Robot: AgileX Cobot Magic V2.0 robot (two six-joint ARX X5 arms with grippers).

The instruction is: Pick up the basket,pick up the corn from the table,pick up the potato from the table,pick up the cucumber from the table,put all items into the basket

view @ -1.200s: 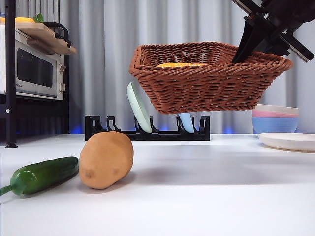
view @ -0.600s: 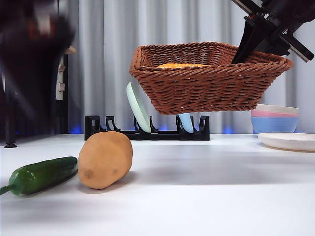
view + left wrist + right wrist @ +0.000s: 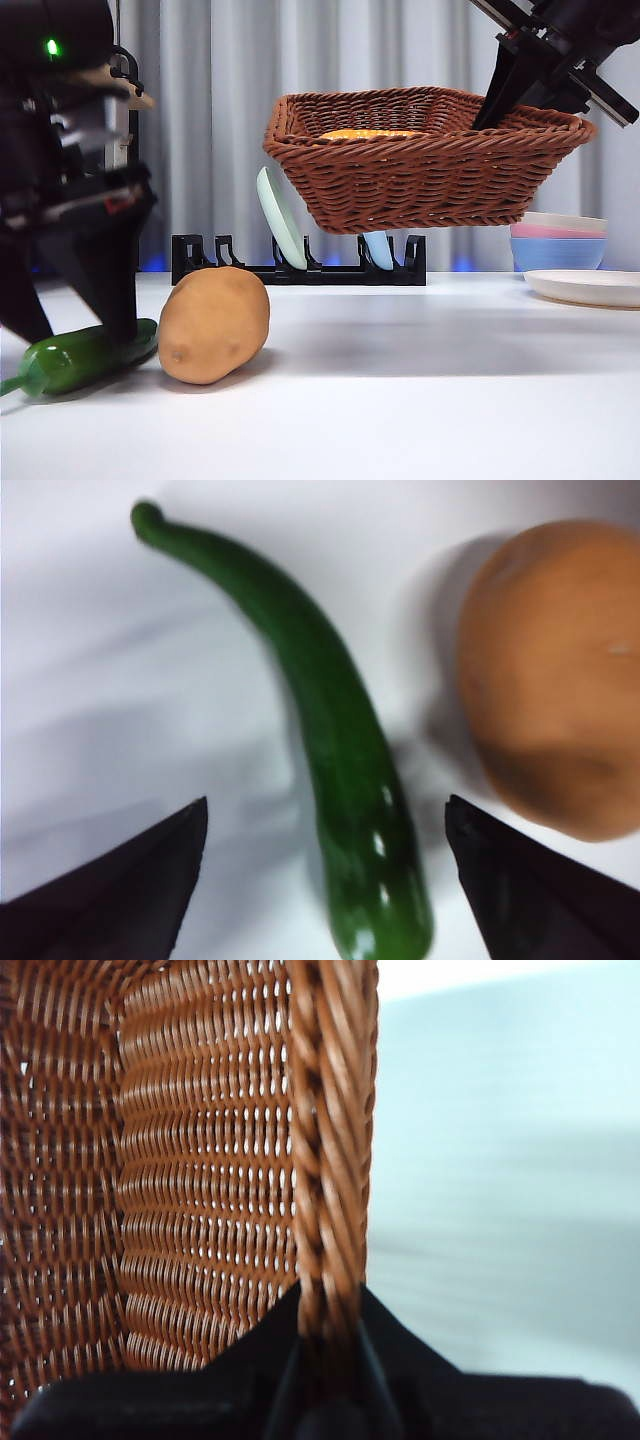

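The left gripper [image 3: 75, 335] comes down from above at the near left of the table [image 3: 420, 400], its dark arm upright and its two jaws pointing down at the tabletop. The jaws stand wide apart and straddle the cucumber [image 3: 80, 357], one on each side of its thicker end, with nothing clamped; in the front view one jaw tip looks to be against the cucumber's top, though contact cannot be told for sure. In the left wrist view the cucumber [image 3: 340, 770] lies lengthwise between the spread jaws of the left gripper [image 3: 325, 825], its thin curved tip pointing away from them. The potato [image 3: 555, 675] lies on the table just outside one jaw, close beside the cucumber; whether the two touch cannot be told. In the front view the potato [image 3: 214, 324] sits just beside the gripper.

The right gripper [image 3: 325, 1330] reaches in at a slant from the upper right, holding the wicker basket [image 3: 420, 165] in the air above the table, slightly tilted. Its jaws are closed on the braided rim, one inside the basket [image 3: 200, 1160] and one outside. A sliver of the yellow-orange corn [image 3: 368, 133] shows inside the basket, below and away from that gripper.
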